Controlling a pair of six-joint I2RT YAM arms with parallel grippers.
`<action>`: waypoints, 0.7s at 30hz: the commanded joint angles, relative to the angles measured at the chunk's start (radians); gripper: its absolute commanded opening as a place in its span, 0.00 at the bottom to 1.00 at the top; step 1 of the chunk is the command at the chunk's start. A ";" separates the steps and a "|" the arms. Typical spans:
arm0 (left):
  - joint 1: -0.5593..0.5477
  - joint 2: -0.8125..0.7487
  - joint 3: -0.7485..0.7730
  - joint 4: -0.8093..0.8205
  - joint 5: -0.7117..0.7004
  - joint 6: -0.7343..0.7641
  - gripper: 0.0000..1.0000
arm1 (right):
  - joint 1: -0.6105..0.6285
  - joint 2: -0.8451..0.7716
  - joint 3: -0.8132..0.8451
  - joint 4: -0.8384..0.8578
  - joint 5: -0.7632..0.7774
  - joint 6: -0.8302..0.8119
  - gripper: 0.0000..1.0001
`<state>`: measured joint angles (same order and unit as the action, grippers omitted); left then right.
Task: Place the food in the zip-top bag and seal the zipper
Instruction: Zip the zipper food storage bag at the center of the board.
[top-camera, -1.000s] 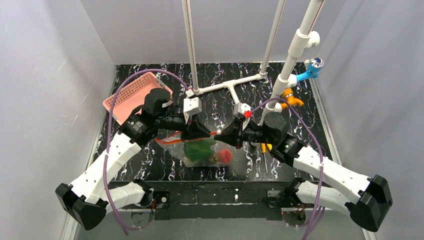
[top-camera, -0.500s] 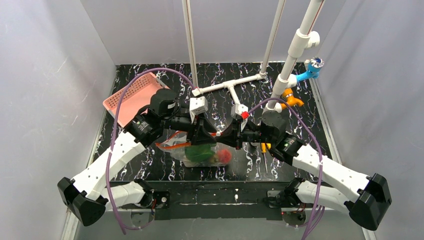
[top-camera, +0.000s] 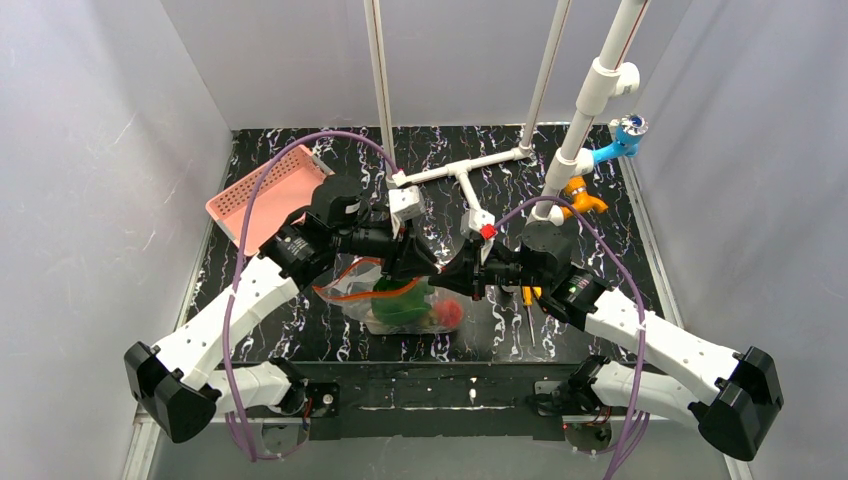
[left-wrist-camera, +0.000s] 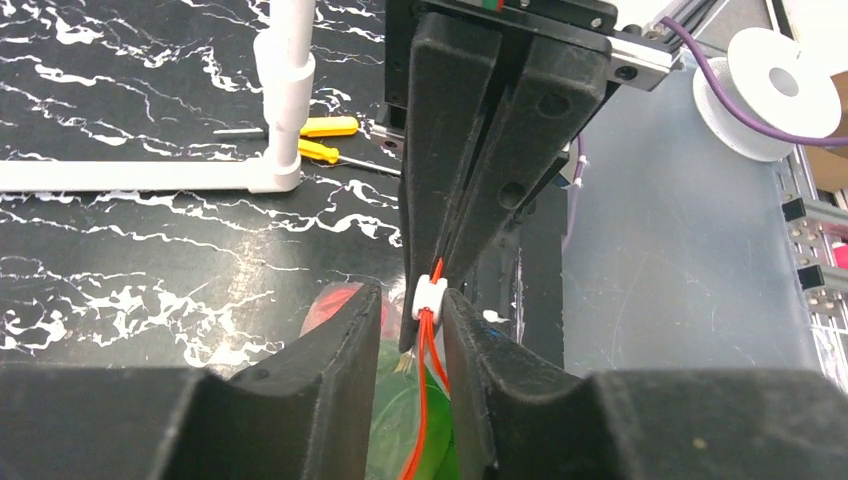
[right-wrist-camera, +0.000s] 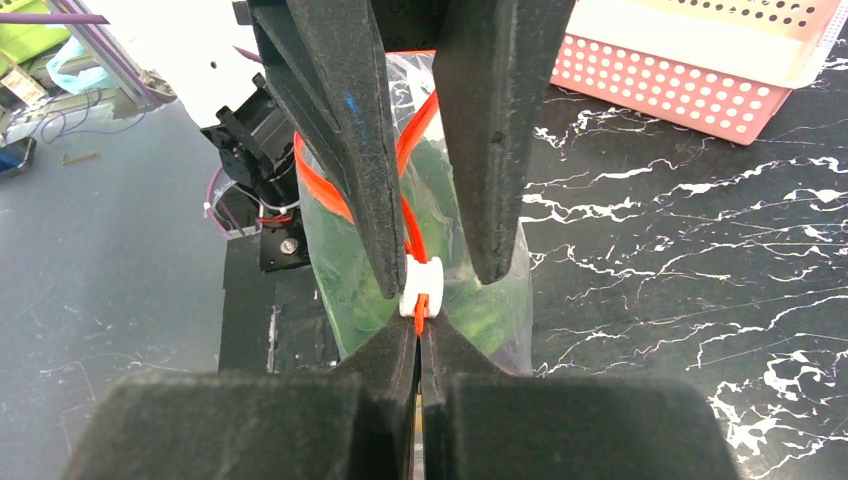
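Note:
The clear zip-top bag (top-camera: 372, 312) hangs between both grippers, holding the food: green bok choy (top-camera: 398, 303) and a red tomato (top-camera: 449, 313). Its red-orange zipper (left-wrist-camera: 425, 400) carries a white slider (left-wrist-camera: 430, 293). My left gripper (left-wrist-camera: 410, 300) straddles the strip at the slider. Its jaws stand apart, the right finger (left-wrist-camera: 480, 350) against the slider and a gap on the other side. Tip to tip with it, my right gripper (right-wrist-camera: 420, 335) is shut on the zipper's end just behind the slider (right-wrist-camera: 422, 285). From above, the left gripper (top-camera: 432, 268) and right gripper (top-camera: 447, 272) meet over the bag.
A pink perforated basket (top-camera: 262, 190) lies at the back left. A white pipe frame (top-camera: 455, 170) rises behind the grippers, with blue (top-camera: 625, 135) and orange (top-camera: 580, 195) fittings at the right. Yellow-handled tools (top-camera: 527, 297) lie under the right arm.
My left gripper has shifted slightly right along the top of the bag, still close to the right gripper. The right arm has barely moved.

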<state>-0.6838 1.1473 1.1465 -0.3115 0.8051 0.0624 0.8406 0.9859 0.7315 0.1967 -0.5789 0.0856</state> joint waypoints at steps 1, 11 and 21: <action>-0.004 0.014 0.032 0.030 0.064 -0.020 0.26 | 0.010 -0.014 0.049 0.015 -0.004 -0.015 0.01; -0.004 0.052 0.063 -0.059 0.169 0.028 0.18 | 0.015 -0.031 0.040 0.017 0.032 -0.027 0.01; -0.005 0.078 0.102 -0.138 0.160 0.075 0.17 | 0.020 -0.018 0.048 0.029 0.036 -0.027 0.01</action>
<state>-0.6834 1.2167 1.2110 -0.4126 0.9329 0.1226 0.8581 0.9768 0.7315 0.1780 -0.5533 0.0715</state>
